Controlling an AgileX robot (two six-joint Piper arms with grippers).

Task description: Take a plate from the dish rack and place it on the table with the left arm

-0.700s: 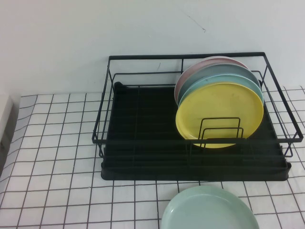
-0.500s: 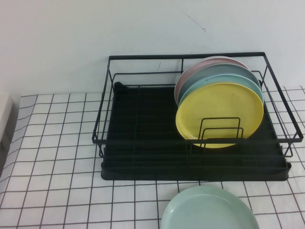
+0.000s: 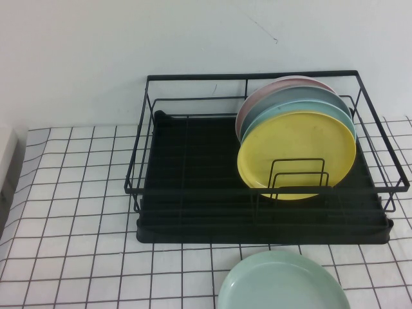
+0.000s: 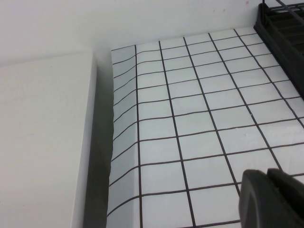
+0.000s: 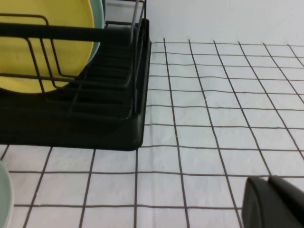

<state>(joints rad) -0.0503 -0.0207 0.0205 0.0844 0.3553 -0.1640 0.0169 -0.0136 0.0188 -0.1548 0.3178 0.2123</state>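
Dish rack (image 3: 257, 187) sits on the bench (image 3: 71, 212), toward the back edge and right of centre, close to the wall (image 3: 129, 45) behind. Four plates stand on edge in the rack's right half, leaning back, stacked face to face: the plate (image 3: 296, 154) frontmost, behind the wire dividers (image 3: 296, 177); three more plates (image 3: 286, 96) behind it. Rack's left half holds no dishes. One further plate (image 3: 283, 283) lies flat on the bench at the front edge, just before the rack's right half. Left gripper (image 4: 273, 199) low over the bench left of the rack, near the left edge. Right gripper (image 5: 275, 202) low over the bench right of the rack's front corner.
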